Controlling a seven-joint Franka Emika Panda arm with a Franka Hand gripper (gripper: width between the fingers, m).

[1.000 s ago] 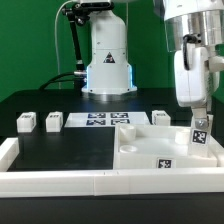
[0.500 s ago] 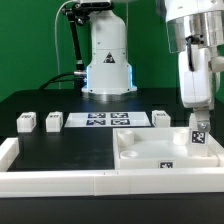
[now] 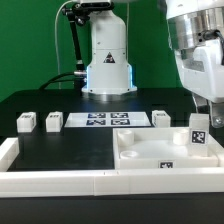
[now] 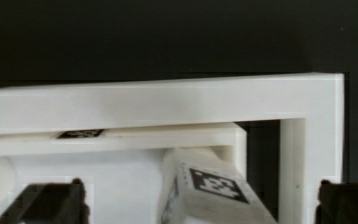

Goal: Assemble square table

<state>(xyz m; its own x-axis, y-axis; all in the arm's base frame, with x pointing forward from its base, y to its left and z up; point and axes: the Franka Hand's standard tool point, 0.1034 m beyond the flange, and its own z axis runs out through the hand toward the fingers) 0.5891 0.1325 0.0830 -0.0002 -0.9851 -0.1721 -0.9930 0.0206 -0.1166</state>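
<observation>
The white square table top (image 3: 150, 150) lies at the exterior view's right, rim up. One tagged white leg (image 3: 200, 133) stands upright at its right corner. My gripper (image 3: 206, 104) hangs just above that leg, open. In the wrist view the leg (image 4: 211, 190) stands between my dark fingers (image 4: 51, 202), which are spread wide and clear of it, with the top's rim (image 4: 158, 100) behind. Three more legs lie on the black table: two at the left (image 3: 27, 122) (image 3: 54, 121) and one behind the top (image 3: 161, 118).
The marker board (image 3: 105, 121) lies at the back centre, in front of the robot base (image 3: 107, 65). White border rails run along the front (image 3: 60, 181) and the left (image 3: 8, 150) of the work area.
My gripper has opened and shifted toward the exterior view's right, away from the leg. The leg stays standing at the top's corner.
</observation>
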